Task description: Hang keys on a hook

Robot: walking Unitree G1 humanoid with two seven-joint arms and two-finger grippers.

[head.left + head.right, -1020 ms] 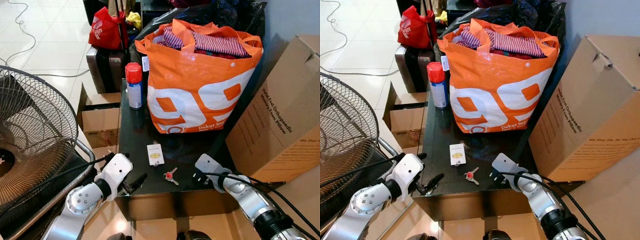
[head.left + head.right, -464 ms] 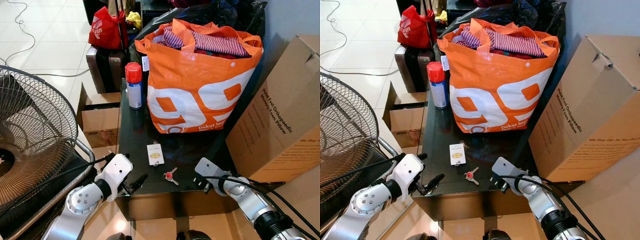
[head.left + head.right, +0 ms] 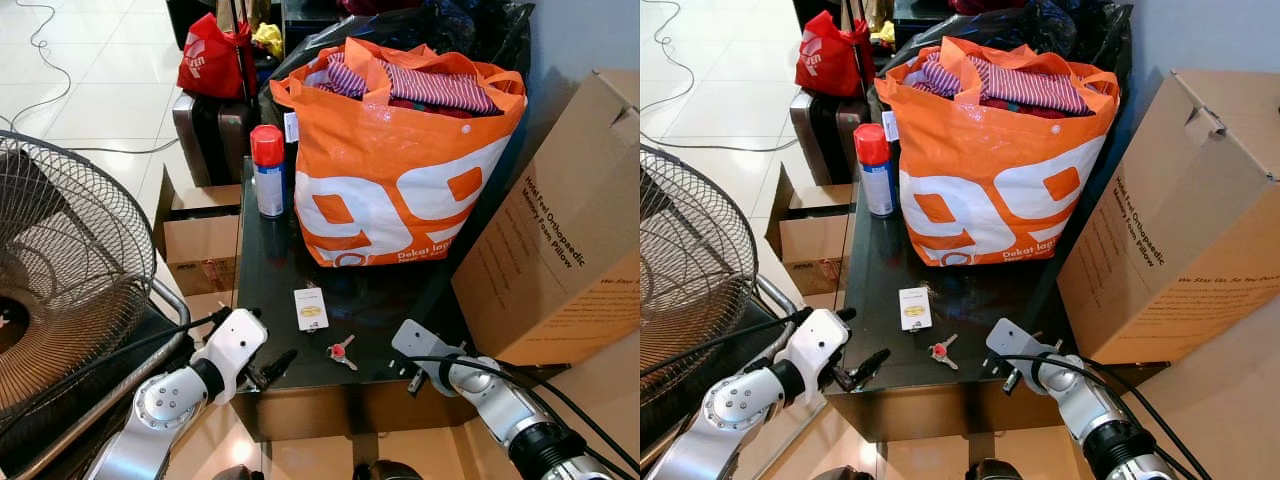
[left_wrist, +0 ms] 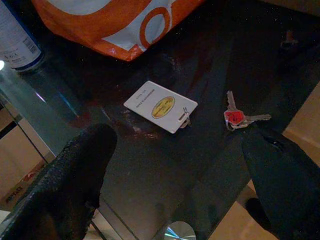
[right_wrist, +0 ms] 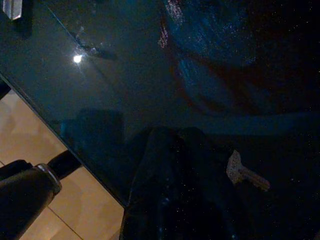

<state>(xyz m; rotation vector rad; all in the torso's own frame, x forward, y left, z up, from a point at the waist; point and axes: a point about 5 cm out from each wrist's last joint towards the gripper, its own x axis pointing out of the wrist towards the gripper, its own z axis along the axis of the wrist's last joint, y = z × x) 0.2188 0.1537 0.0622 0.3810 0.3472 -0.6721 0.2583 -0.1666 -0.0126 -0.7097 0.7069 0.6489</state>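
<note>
A dark glass table (image 3: pixel 265 260) stood in clutter. Keys (image 3: pixel 341 351) lay near its front edge, between the released left gripper (image 4: pixel 180 190) and the clenched right gripper (image 3: pixel 1008 378) — a nudge might knock them off.

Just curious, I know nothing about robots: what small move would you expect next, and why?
Probably the left gripper eases forward and down over the small keys with the red tag. Its fingers stand open, and the keys lie untouched on the dark glass table just ahead.
</note>
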